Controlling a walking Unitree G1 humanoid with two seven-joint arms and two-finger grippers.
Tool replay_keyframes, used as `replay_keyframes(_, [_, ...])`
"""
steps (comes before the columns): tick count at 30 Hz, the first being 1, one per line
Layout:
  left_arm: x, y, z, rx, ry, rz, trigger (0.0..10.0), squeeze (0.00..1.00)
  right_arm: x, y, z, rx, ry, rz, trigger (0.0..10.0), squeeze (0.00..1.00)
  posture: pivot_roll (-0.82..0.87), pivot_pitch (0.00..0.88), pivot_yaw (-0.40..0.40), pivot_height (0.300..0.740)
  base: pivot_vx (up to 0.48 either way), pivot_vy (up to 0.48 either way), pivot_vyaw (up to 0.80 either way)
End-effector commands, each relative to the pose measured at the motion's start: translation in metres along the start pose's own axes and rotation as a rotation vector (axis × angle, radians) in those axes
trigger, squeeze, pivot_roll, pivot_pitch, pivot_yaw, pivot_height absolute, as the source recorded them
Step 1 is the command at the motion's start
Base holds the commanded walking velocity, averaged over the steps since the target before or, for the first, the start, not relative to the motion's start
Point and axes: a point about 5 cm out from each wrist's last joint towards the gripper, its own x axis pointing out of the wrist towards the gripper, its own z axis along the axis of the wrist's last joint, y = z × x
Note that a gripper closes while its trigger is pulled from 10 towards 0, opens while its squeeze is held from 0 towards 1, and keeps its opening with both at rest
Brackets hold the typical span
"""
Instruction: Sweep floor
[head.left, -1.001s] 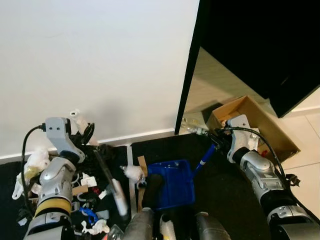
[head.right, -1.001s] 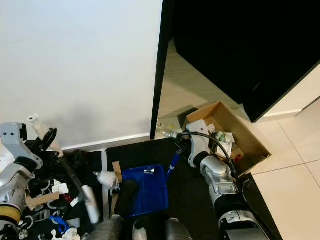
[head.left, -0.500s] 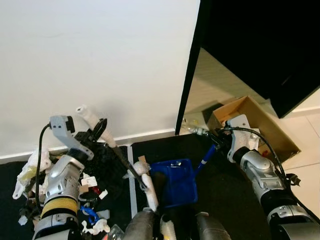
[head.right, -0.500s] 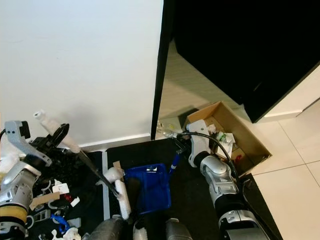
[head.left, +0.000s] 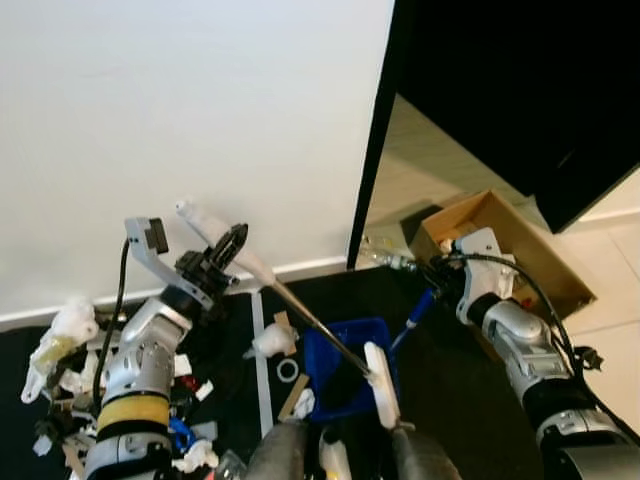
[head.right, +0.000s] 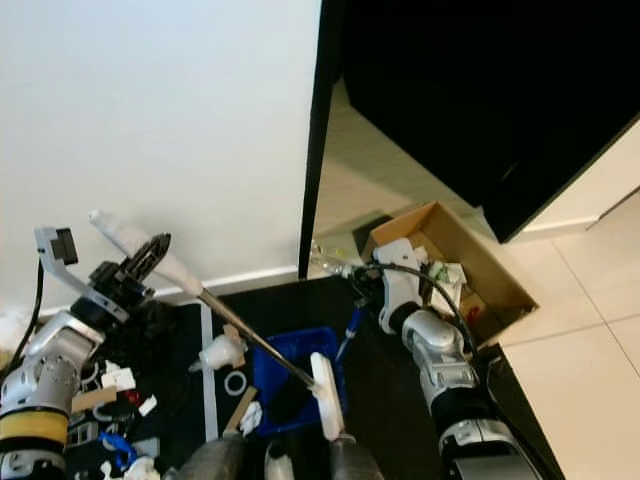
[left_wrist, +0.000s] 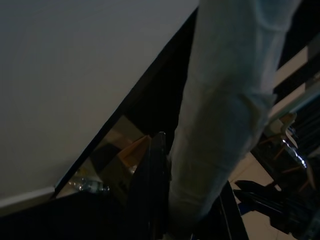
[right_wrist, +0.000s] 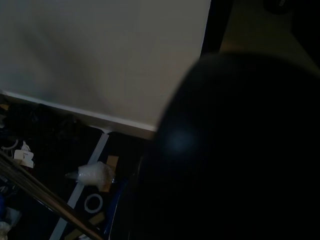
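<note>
My left gripper (head.left: 226, 252) is shut on the white grip of the broom (head.right: 133, 244), held up near the wall. The broom's metal shaft (head.left: 316, 328) slants down to its white head (head.left: 380, 388), which rests over the blue dustpan (head.left: 335, 352) on the black mat. My right gripper (head.left: 441, 274) is shut on the upper end of the dustpan's blue handle (head.left: 419, 307). In the left wrist view the white grip (left_wrist: 225, 110) lies against a black finger (left_wrist: 150, 190). A white cone of litter (head.left: 272, 340), a tape ring (head.left: 288, 370) and cardboard scraps lie just left of the pan.
Several white paper wads and scraps (head.left: 62, 335) litter the mat (head.left: 450, 390) on the far left. An open cardboard box (head.left: 513, 248) with rubbish sits right of the pan. A white wall (head.left: 200, 120) and a black door edge (head.left: 375, 170) stand behind.
The broom head swept right from the litter pile onto the dustpan, while my left gripper rose toward the wall. The tape ring and scraps now lie nearer the pan. The right arm stayed put.
</note>
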Motion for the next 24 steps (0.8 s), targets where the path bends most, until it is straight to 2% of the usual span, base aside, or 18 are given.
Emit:
replay_keyframes(1, [-0.005,-0.002,0.015,0.009,-0.034,-0.014,10.0,0.00,-0.004,0.003,-0.014,0.031,0.047,0.006,10.0,0.00,0.17,0.230,-0.010,0.740,0.000,0.000,0.00])
replay_keyframes(3, [-0.006,-0.005,0.031,0.041,-0.053,-0.025,10.0,0.00,-0.005,0.003,-0.014,0.034,0.048,0.003,10.0,0.00,0.17,0.229,-0.009,0.740,0.000,0.000,0.00])
replay_keyframes(4, [-0.006,-0.005,0.031,0.041,-0.053,-0.025,10.0,0.00,-0.005,0.003,-0.014,0.034,0.048,0.003,10.0,0.00,0.17,0.229,-0.009,0.740,0.000,0.000,0.00])
replay_keyframes(5, [-0.007,-0.009,0.047,0.075,-0.078,-0.039,10.0,0.00,-0.005,0.003,-0.015,0.038,0.047,0.000,10.0,0.00,0.18,0.227,-0.006,0.740,0.000,0.000,0.00])
replay_keyframes(9, [-0.007,-0.012,0.065,0.100,-0.111,-0.038,10.0,0.00,-0.005,0.004,-0.016,0.045,0.047,-0.003,10.0,0.00,0.18,0.225,-0.005,0.740,0.000,0.000,0.00])
replay_keyframes(10, [-0.008,-0.007,0.087,0.168,-0.139,0.021,10.0,0.00,-0.005,0.004,-0.017,0.069,0.042,-0.013,10.0,0.00,0.19,0.219,-0.005,0.740,0.000,0.000,0.00])
replay_keyframes(12, [-0.008,-0.005,0.092,0.192,-0.138,0.053,10.0,0.00,-0.005,0.005,-0.017,0.078,0.039,-0.018,10.0,0.00,0.19,0.219,-0.005,0.740,0.000,0.000,0.00])
replay_keyframes(13, [-0.011,0.002,0.098,0.293,-0.124,0.141,10.0,0.00,-0.006,0.004,-0.016,0.095,0.028,-0.031,10.0,0.00,0.20,0.213,-0.003,0.740,0.000,0.000,0.00])
replay_keyframes(14, [-0.014,0.009,0.096,0.314,-0.072,0.220,10.0,0.00,-0.006,0.003,-0.015,0.108,0.015,-0.040,10.0,0.00,0.20,0.207,-0.001,0.740,0.000,0.000,0.00])
replay_keyframes(15, [-0.014,0.009,0.096,0.314,-0.072,0.220,10.0,0.00,-0.006,0.003,-0.015,0.108,0.015,-0.040,10.0,0.00,0.20,0.207,-0.001,0.740,0.000,0.000,0.00])
replay_keyframes(16, [-0.016,0.013,0.093,0.324,-0.033,0.275,10.0,0.00,-0.007,0.003,-0.014,0.116,0.006,-0.046,10.0,0.00,0.20,0.205,0.000,0.740,0.000,0.000,0.00])
replay_keyframes(18, [-0.025,0.025,0.077,0.357,0.092,0.453,10.0,0.00,-0.009,-0.002,-0.003,0.189,-0.063,-0.077,10.0,0.00,0.19,0.197,0.003,0.740,0.000,0.000,0.00])
replay_keyframes(19, [-0.025,0.025,0.077,0.357,0.092,0.453,10.0,0.00,-0.009,-0.002,-0.003,0.189,-0.063,-0.077,10.0,0.00,0.19,0.197,0.003,0.740,0.000,0.000,0.00])
replay_keyframes(20, [-0.028,0.028,0.064,0.436,0.180,0.563,10.0,0.00,-0.011,-0.005,0.007,0.251,-0.127,-0.105,10.0,0.00,0.19,0.194,0.004,0.740,0.000,0.000,0.00])
replay_keyframes(21, [-0.028,0.028,0.064,0.436,0.180,0.563,10.0,0.00,-0.011,-0.005,0.007,0.251,-0.127,-0.105,10.0,0.00,0.19,0.194,0.004,0.740,0.000,0.000,0.00])
replay_keyframes(22, [-0.026,0.027,0.056,0.475,0.228,0.592,10.0,0.00,-0.012,-0.007,0.012,0.267,-0.158,-0.121,10.0,0.00,0.19,0.190,0.005,0.740,0.000,0.000,0.00])
replay_keyframes(23, [-0.020,0.024,0.044,0.470,0.266,0.620,10.0,0.00,-0.014,-0.009,0.019,0.300,-0.202,-0.152,10.0,0.00,0.18,0.184,0.007,0.740,0.000,0.000,0.00])
replay_keyframes(24, [-0.020,0.024,0.044,0.470,0.266,0.620,10.0,0.00,-0.014,-0.009,0.019,0.300,-0.202,-0.152,10.0,0.00,0.18,0.184,0.007,0.740,0.000,0.000,0.00])
